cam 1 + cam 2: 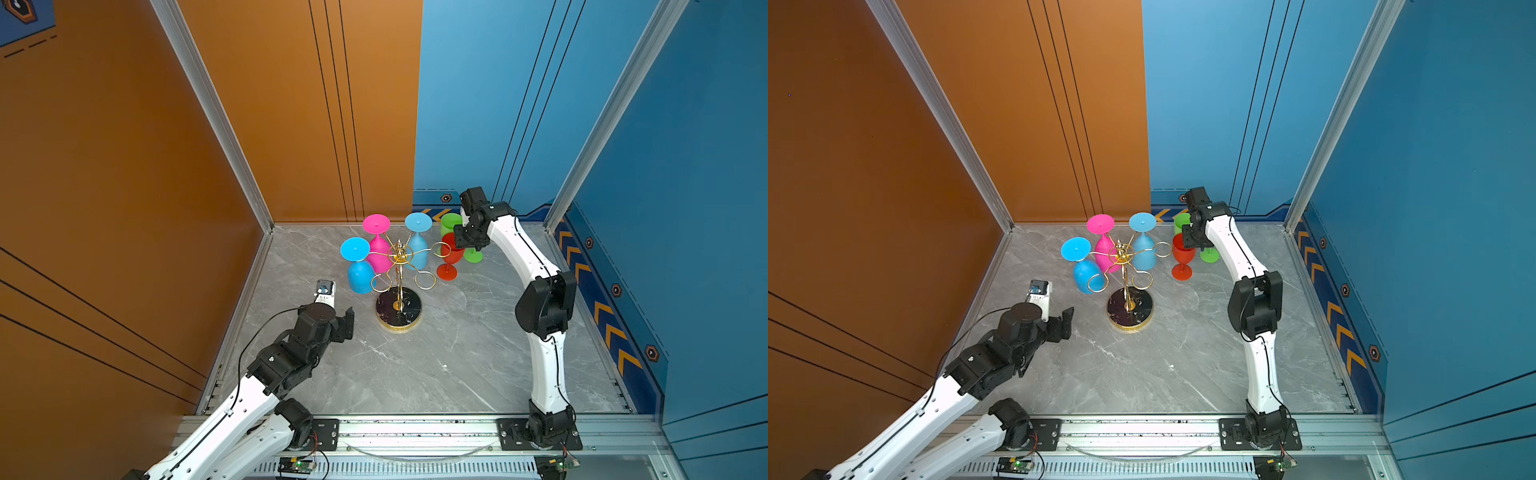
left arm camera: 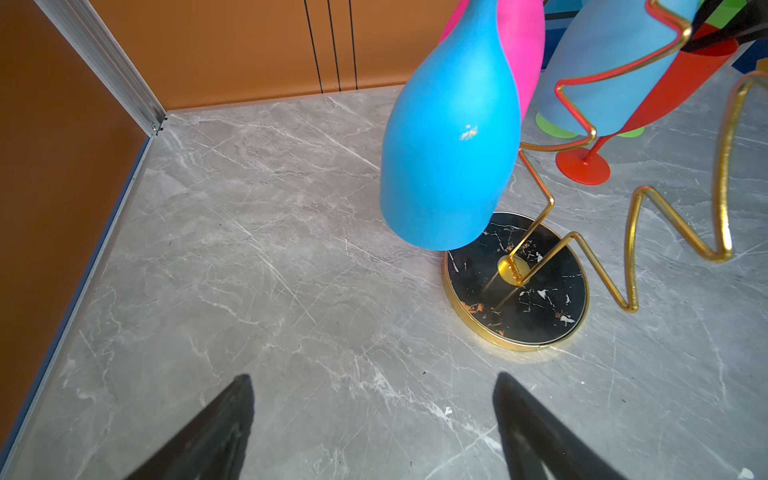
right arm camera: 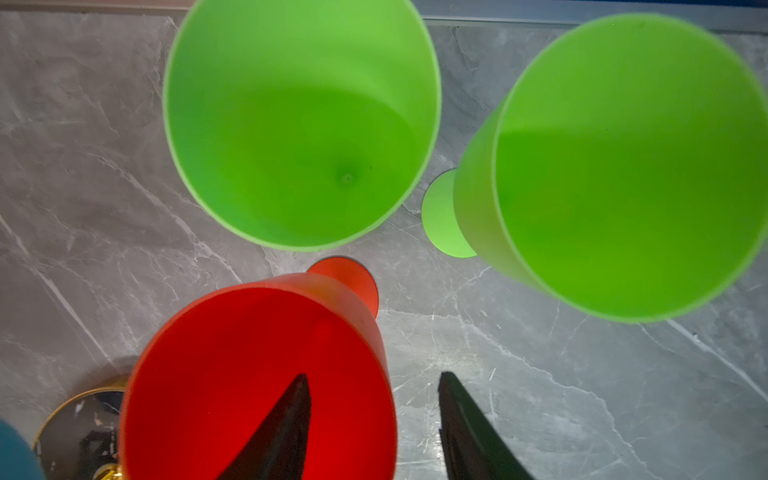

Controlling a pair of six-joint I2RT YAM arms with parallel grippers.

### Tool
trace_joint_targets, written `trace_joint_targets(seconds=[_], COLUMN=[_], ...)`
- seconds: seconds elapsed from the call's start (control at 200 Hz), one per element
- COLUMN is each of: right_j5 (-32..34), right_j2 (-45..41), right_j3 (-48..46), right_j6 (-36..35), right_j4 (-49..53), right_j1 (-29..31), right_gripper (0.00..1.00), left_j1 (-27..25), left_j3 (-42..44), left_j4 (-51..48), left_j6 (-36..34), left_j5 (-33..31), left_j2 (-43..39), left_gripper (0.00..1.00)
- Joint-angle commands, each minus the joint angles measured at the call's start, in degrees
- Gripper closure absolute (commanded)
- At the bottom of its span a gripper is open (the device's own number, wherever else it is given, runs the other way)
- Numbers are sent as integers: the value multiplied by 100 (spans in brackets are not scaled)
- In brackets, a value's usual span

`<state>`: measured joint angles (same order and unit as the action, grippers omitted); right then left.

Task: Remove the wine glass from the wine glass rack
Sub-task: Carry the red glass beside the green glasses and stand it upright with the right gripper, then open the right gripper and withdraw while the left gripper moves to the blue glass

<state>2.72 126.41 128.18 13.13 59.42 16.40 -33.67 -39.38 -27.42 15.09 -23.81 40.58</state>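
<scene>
The gold wire wine glass rack (image 1: 399, 309) (image 1: 1129, 309) (image 2: 515, 282) stands mid-table on its round black base. Three wine glasses hang upside down from it: a blue one (image 1: 359, 270) (image 2: 449, 145), a pink one (image 1: 378, 249) and a second blue one (image 1: 417, 249). A red wine glass (image 1: 448, 272) (image 1: 1183, 253) (image 3: 257, 374) stands upright on the table to the right of the rack. My right gripper (image 3: 374, 376) (image 1: 461, 241) is open above it, one finger inside the bowl and one outside the rim. My left gripper (image 2: 374, 376) (image 1: 345, 324) is open and empty, left of the rack base.
Two green glasses (image 3: 303, 124) (image 3: 623, 166) stand upright just behind the red one, near the back wall (image 1: 457, 124). The orange side wall (image 2: 62, 166) and a metal corner post (image 1: 216, 124) bound the left. The grey marble table (image 1: 415, 365) stretches to the front rail.
</scene>
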Motion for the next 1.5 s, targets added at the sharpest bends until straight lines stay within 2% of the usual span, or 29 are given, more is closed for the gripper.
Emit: trace_joint_targets(seconds=[0.0, 0.1, 0.215, 0.43, 0.576, 0.746, 0.771, 0.981, 1.216, 1.301, 1.497], right_j5=[-46, -10, -72, -291, -737, -1097, -1127, -1289, -1301, -1318, -1391], right_j2=[-715, -1263, -2067, -3838, -4867, -5725, -5836, -6509, -6861, -6893, -6925], right_j3=[48, -302, -1177, -3424, -4619, -5578, -5696, -6436, -6759, -6804, -6820], right_j6=[20, -26, -54, 150, 291, 230, 211, 137, 155, 178, 258], right_j4=[35, 27, -147, -1114, -1627, -1920, -1957, -2048, -2048, -2049, -2057], right_j1=[31, 60, 149, 243, 250, 301, 298, 311, 302, 304, 311], right_gripper=[40, 29, 19, 15, 13, 13, 13, 14, 15, 15, 16], left_j1=[215, 565, 1279, 2831, 3476, 3600, 3604, 3604, 3605, 3600, 3604], left_j3=[-8, -51, -187, -766, -1339, -1920, -1927, -2113, -2179, -2221, -2402], left_j4=[47, 70, -49, -254, -302, -148, -68, 772, 1189, 1338, 1362], left_j6=[99, 91, 64, 299, 771, 1125, 1188, 1836, 2203, 2318, 2488], left_j5=[334, 770, 1573, 3288, 4391, 5200, 5283, 5577, 5906, 6066, 6138], left_j2=[3, -49, -102, 116, 703, 1252, 1277, 1338, 1577, 1694, 1980], left_gripper=[10, 10, 10, 10, 11, 13, 17, 21, 26, 32, 38])
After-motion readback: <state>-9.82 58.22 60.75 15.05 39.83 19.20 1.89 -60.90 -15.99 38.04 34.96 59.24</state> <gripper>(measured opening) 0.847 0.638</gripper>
